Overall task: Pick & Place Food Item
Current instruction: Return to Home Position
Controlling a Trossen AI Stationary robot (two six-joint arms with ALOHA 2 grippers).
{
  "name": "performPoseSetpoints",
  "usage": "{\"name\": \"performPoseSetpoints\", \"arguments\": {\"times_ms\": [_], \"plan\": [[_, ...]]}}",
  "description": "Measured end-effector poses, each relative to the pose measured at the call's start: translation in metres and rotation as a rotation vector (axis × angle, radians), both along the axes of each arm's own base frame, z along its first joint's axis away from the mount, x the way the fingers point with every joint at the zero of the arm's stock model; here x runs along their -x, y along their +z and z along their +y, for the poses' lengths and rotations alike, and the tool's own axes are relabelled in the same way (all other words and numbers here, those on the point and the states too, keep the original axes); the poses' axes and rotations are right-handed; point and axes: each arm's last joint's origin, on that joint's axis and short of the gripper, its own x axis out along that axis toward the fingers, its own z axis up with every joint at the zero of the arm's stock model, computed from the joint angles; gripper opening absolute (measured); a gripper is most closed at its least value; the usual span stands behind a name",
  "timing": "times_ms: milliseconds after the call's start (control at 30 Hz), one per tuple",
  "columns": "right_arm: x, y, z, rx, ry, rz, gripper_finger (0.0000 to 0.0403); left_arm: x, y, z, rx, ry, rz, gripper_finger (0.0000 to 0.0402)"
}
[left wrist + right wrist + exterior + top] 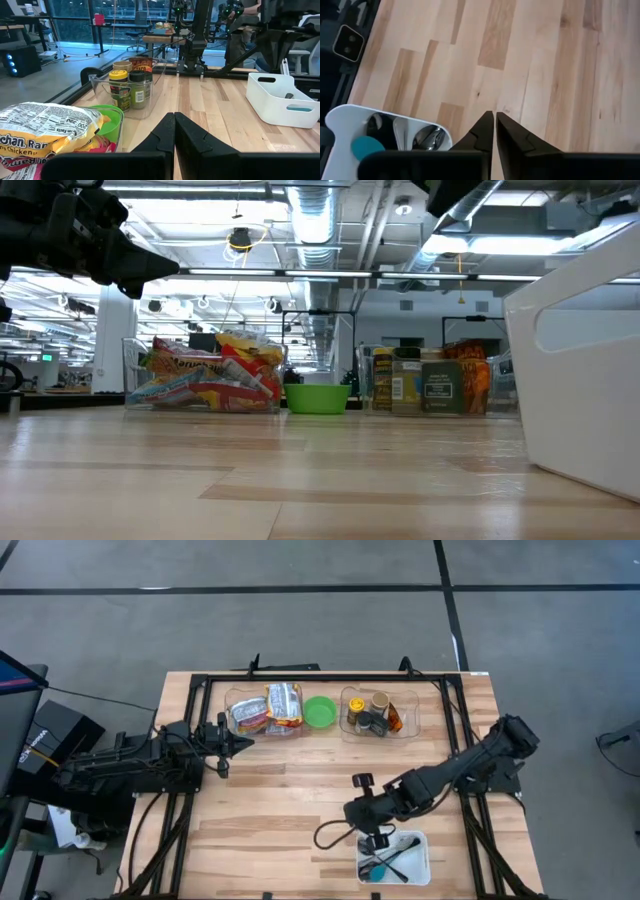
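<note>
Pulling the right jaws back cleanly means lifting first, I'd say: pinched to a slit and holding nothing, they hang just beside the white bin (427, 858) where the silver spoon (427, 136) lies. Across the desk (290, 830) the left jaws, likewise closed and empty, sit near the left transparent bin (230, 696) of noodle packs (283, 703). From desk height the white bin's wall hides its contents, and from above its utensils (385, 862) blur together.

Pale wooden table (290, 800), smooth with a soft sheen. Noodle packs (283, 703), crinkled glossy plastic film, sitting in a clear, shiny plastic bin (229, 700). Green bowl (320, 711), smooth plastic. White bin (267, 102), matt plastic; the spoon (427, 137) inside gleams, polished metal.
</note>
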Motion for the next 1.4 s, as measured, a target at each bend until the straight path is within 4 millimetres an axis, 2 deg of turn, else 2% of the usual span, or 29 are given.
{"name": "performPoseSetpoints", "arguments": {"times_ms": [333,533,800,900,1100,1400], "plan": [[-0.003,0.000,-0.006,-0.005,-0.017,0.000,0.0002,0.000,0.000,0.000,0.000,0.000,0.000,0.0001],[-0.006,0.002,-0.006,0.015,0.036,-0.030,0.0001,0.000,0.000,0.000,0.000,0.000,0.000,0.0001],[-0.022,0.013,-0.012,0.000,0.199,-0.180,0.0001,0.000,0.000,0.000,0.000,0.000,0.000,0.0001],[-0.028,0.016,-0.023,-0.021,0.185,-0.205,0.0001,0.000,0.000,0.000,0.000,0.000,0.000,0.0001],[-0.043,0.021,-0.055,-0.103,0.046,-0.258,0.0000,0.000,0.000,0.000,0.000,0.000,0.000,0.0001],[-0.056,0.025,-0.100,-0.158,0.038,-0.301,0.0000,0.000,0.000,0.000,0.000,0.000,0.000,0.0001]]}}
